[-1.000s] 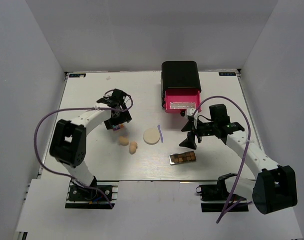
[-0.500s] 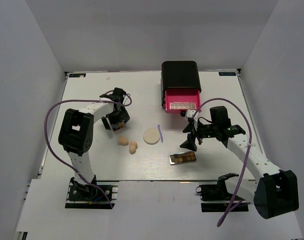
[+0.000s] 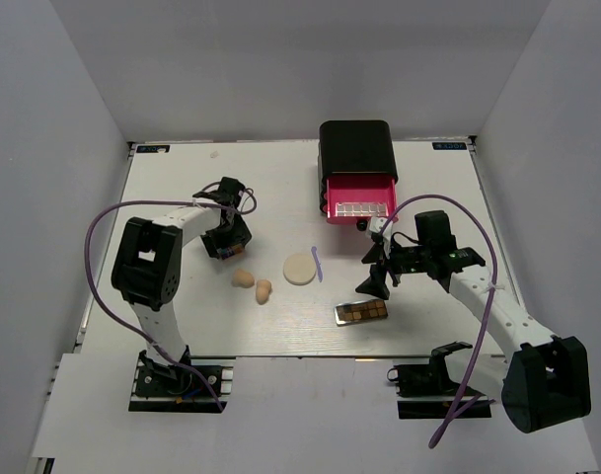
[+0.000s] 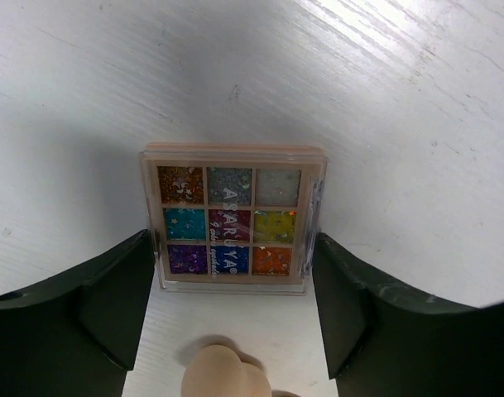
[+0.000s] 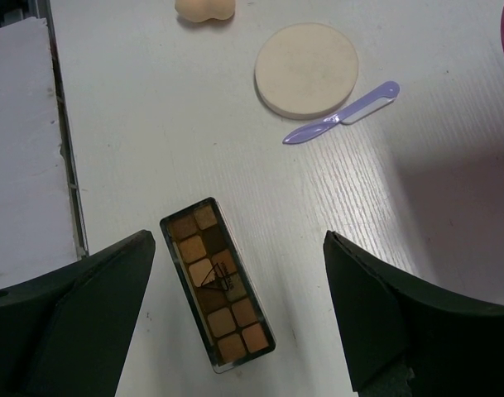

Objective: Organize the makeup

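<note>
A white table (image 3: pixel 182 316) sits inside white walls. A black box (image 3: pixel 356 148) stands at upper centre of the top view; its pink drawer (image 3: pixel 330 202) is open and contains a slim palette (image 3: pixel 357 210). The right gripper (image 5: pixel 239 248) is spread wide and empty above the brown palette (image 5: pixel 217 281), lower centre. The round puff (image 5: pixel 306 69) lies mid-table, touching the purple stick (image 5: pixel 343 116). Two sponges (image 3: pixel 253 284) lie to its left. The left gripper (image 4: pixel 235 256) pinches the colourful palette (image 4: pixel 231 219) at centre left.
</note>
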Motion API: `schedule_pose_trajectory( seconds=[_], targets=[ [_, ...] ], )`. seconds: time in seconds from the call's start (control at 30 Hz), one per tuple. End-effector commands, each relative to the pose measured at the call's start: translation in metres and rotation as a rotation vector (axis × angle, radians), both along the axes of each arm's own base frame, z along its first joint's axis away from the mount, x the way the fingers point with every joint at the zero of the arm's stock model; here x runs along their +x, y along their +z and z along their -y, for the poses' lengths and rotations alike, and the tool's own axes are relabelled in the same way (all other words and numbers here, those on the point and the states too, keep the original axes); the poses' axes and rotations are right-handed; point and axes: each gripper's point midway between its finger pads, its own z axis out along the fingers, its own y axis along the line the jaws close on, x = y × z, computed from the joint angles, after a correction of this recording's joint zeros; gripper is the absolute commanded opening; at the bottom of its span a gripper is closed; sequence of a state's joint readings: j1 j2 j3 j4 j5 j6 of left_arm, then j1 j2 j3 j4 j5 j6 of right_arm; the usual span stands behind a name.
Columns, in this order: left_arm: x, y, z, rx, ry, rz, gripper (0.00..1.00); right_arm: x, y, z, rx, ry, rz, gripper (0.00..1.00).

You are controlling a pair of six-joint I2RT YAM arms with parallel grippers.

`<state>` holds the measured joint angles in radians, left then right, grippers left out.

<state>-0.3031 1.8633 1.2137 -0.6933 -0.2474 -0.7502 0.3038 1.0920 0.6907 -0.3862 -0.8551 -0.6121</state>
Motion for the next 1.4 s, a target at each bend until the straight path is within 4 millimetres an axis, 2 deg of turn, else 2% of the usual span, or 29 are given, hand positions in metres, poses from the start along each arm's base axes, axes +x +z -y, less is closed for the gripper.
schedule_pose_trajectory(
  seconds=[0.0, 0.1, 0.2, 0.23, 0.27, 0.3, 0.33, 0.37, 0.43, 0.6, 0.7, 0.73, 0.77, 0.8, 0.83, 0.9, 0.93, 0.97, 1.0, 1.03, 1.07, 1.1, 1.17, 1.3, 1.37],
  targets=[
    [-0.007, -0.003, 0.002, -0.029, -0.012, -0.004, 0.61, 0.003, 0.008, -0.001, 0.013, 0.001, 0.043, 0.88],
    [0.007, 0.018, 0.017, -0.053, -0.129, 0.066, 0.48, 0.002, 0.008, 0.0, 0.012, -0.003, 0.039, 0.88],
    [0.021, 0.047, 0.046, -0.143, -0.257, 0.156, 0.4, 0.002, 0.008, 0.0, 0.011, -0.006, 0.04, 0.88],
    [0.028, 0.069, 0.06, -0.208, -0.304, 0.226, 0.38, 0.002, 0.007, 0.001, 0.01, -0.009, 0.041, 0.89],
    [0.035, 0.084, 0.065, -0.227, -0.335, 0.282, 0.35, 0.001, 0.008, 0.0, 0.011, -0.007, 0.042, 0.89],
    [0.038, 0.1, 0.079, -0.269, -0.405, 0.326, 0.34, 0.002, 0.007, 0.001, 0.007, -0.011, 0.04, 0.89],
    [0.047, 0.127, 0.088, -0.303, -0.454, 0.416, 0.33, 0.002, 0.007, 0.001, 0.007, -0.017, 0.037, 0.89],
    [0.046, 0.143, 0.105, -0.362, -0.524, 0.457, 0.31, 0.002, 0.008, 0.001, 0.008, -0.021, 0.038, 0.89],
    [0.054, 0.184, 0.124, -0.398, -0.642, 0.584, 0.3, 0.005, 0.009, 0.003, 0.005, -0.041, 0.045, 0.89],
    [0.047, 0.261, 0.181, -0.506, -0.989, 0.826, 0.27, 0.017, 0.01, 0.011, -0.007, -0.147, 0.064, 0.89],
    [0.045, 0.271, 0.206, -0.526, -1.117, 0.876, 0.25, 0.024, 0.01, 0.016, -0.008, -0.212, 0.091, 0.89],
    [0.048, 0.284, 0.212, -0.525, -1.132, 0.904, 0.25, 0.026, 0.013, 0.018, -0.002, -0.231, 0.11, 0.89],
    [0.053, 0.273, 0.219, -0.526, -1.143, 0.87, 0.25, 0.028, 0.013, 0.02, -0.003, -0.251, 0.119, 0.89],
    [0.053, 0.274, 0.229, -0.529, -1.165, 0.862, 0.25, 0.028, 0.015, 0.022, 0.0, -0.261, 0.132, 0.89],
    [0.059, 0.296, 0.237, -0.521, -1.171, 0.904, 0.25, 0.029, 0.016, 0.023, -0.001, -0.273, 0.141, 0.89],
    [0.063, 0.282, 0.253, -0.523, -1.169, 0.849, 0.24, 0.031, 0.016, 0.027, -0.007, -0.304, 0.151, 0.89],
    [0.068, 0.3, 0.259, -0.519, -1.162, 0.882, 0.24, 0.032, 0.015, 0.029, -0.015, -0.32, 0.155, 0.89],
    [0.069, 0.301, 0.27, -0.532, -1.152, 0.865, 0.24, 0.033, 0.015, 0.032, -0.018, -0.341, 0.16, 0.89],
    [0.068, 0.288, 0.274, -0.541, -1.142, 0.824, 0.23, 0.033, 0.015, 0.033, -0.013, -0.347, 0.161, 0.89],
    [0.069, 0.296, 0.28, -0.544, -1.133, 0.837, 0.23, 0.035, 0.015, 0.035, -0.018, -0.367, 0.164, 0.89],
    [0.067, 0.294, 0.285, -0.565, -1.111, 0.815, 0.23, 0.036, 0.015, 0.037, -0.019, -0.381, 0.167, 0.89],
    [0.065, 0.287, 0.294, -0.564, -1.101, 0.795, 0.23, 0.037, 0.016, 0.038, -0.014, -0.396, 0.17, 0.89],
    [0.063, 0.28, 0.301, -0.573, -1.05, 0.754, 0.23, 0.04, 0.016, 0.042, -0.02, -0.43, 0.172, 0.89],
    [0.06, 0.252, 0.311, -0.554, -0.946, 0.657, 0.23, 0.044, 0.019, 0.048, -0.019, -0.48, 0.184, 0.89],
    [0.055, 0.247, 0.317, -0.549, -0.9, 0.624, 0.23, 0.045, 0.019, 0.05, -0.024, -0.501, 0.182, 0.89]
  ],
)
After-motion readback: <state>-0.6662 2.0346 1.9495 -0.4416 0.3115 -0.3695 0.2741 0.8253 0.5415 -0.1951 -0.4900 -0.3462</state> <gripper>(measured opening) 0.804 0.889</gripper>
